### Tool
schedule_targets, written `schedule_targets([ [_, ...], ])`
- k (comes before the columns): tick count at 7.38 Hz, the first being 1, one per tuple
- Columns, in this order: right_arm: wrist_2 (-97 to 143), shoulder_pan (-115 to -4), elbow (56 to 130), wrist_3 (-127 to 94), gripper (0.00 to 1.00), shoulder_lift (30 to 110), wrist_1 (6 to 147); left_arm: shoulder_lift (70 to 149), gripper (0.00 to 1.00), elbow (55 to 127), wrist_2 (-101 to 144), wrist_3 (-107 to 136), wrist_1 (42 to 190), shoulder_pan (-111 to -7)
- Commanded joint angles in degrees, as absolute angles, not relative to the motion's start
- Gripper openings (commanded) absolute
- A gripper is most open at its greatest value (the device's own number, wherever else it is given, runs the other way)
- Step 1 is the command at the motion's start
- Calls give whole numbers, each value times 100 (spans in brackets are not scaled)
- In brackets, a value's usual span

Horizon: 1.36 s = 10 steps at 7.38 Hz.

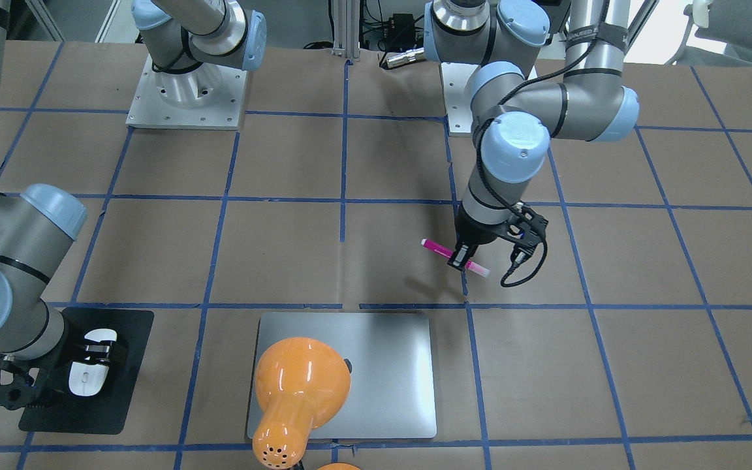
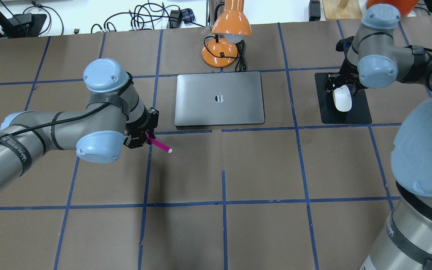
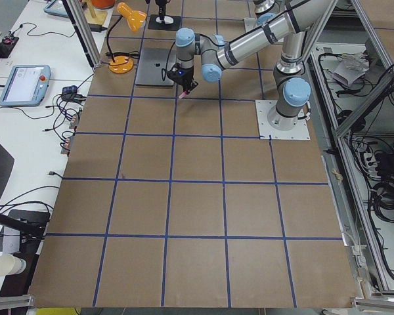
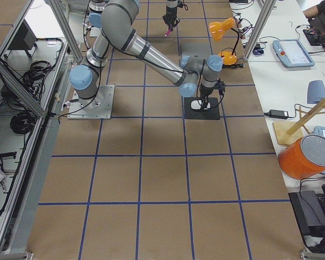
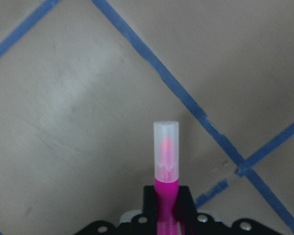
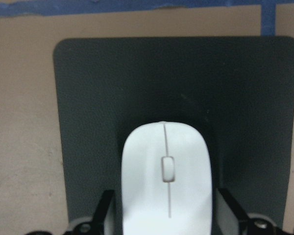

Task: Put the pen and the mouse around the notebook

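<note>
- Here my left hand point(image 1: 461, 259) pinches the pen point(image 1: 435, 246) above the counter point(image 1: 324, 261), near the notebook point(image 1: 389, 365).
- My right hand point(image 6: 165, 218) is letting go of the mouse point(image 6: 165, 176) on the black pad point(image 6: 88, 98).

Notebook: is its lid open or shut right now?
Shut. The notebook lies flat as a single closed slab with its logo facing up; no screen or keyboard shows in the overhead or front-facing view.
</note>
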<state>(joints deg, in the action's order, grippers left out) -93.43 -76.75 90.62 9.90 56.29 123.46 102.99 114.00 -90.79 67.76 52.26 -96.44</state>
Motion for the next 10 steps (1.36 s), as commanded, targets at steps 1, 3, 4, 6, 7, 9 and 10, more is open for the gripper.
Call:
schedule_targets([
  [1,-9430,-7734,8713,984,100,6174,11590,10764,0,11032,-9070,9009,5160,-10701],
  [3,-9343,-7874,8289,958,100,6765,10593,11256,0,10435,-9070,9631,5334,-11317],
  [4,-9343,-8145,8340,967,100,7098,10373,11433,0,10459,-9070,9833,5474,-11503],
  [6,-9369,-8735,8358,644,100,7906,9654,11496,0,10608,-9062,9870,5379,-11549],
  [7,-9360,-8736,8384,581,100,8232,9259,11540,0,10591,-9062,9861,5396,-11549],
  [9,-9352,-8754,8376,519,100,8691,8844,11444,100,10547,-8966,9879,5414,-11549],
  [10,-9099,-8884,8376,266,100,8736,8720,11252,100,10503,-8982,9783,5466,-11514],
])
